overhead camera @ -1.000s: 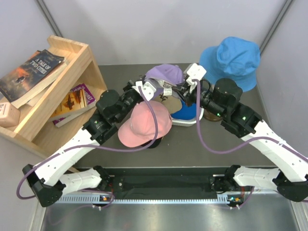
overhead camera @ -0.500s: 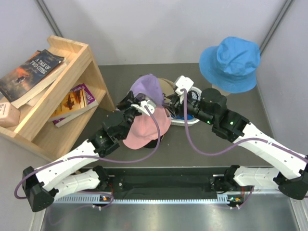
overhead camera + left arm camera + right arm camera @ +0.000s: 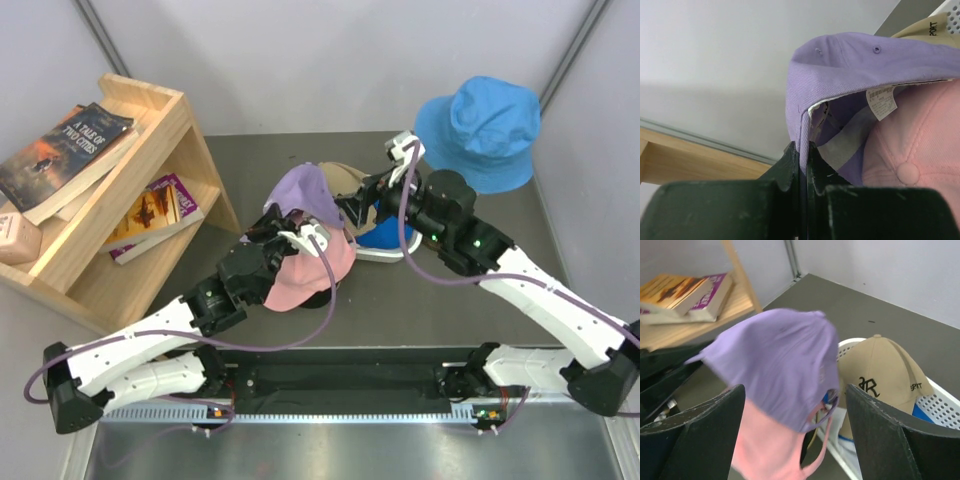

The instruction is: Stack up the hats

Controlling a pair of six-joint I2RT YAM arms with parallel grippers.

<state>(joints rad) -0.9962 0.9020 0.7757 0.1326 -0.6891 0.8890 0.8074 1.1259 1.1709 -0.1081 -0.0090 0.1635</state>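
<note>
My left gripper (image 3: 290, 222) is shut on the brim edge of the lavender cap (image 3: 304, 192) and holds it tilted over the pink cap (image 3: 312, 270). In the left wrist view the jaws (image 3: 802, 150) pinch the lavender brim (image 3: 850, 65), with the pink crown (image 3: 920, 150) just below. A dark edge shows under the pink cap. My right gripper (image 3: 358, 208) is open and empty, just right of the lavender cap (image 3: 775, 360). The tan cap (image 3: 880, 375) and the royal blue cap (image 3: 385, 235) lie in a white basket (image 3: 940, 400). No white cap shows.
A blue bucket hat (image 3: 480, 125) sits on a stand at the back right. A wooden shelf (image 3: 150, 180) with books (image 3: 65, 145) stands at the left. Grey walls close the back and sides.
My left gripper has carried the lavender cap from the back towards the near left, over the pink cap. My right gripper has drawn back to the right, away from it.
</note>
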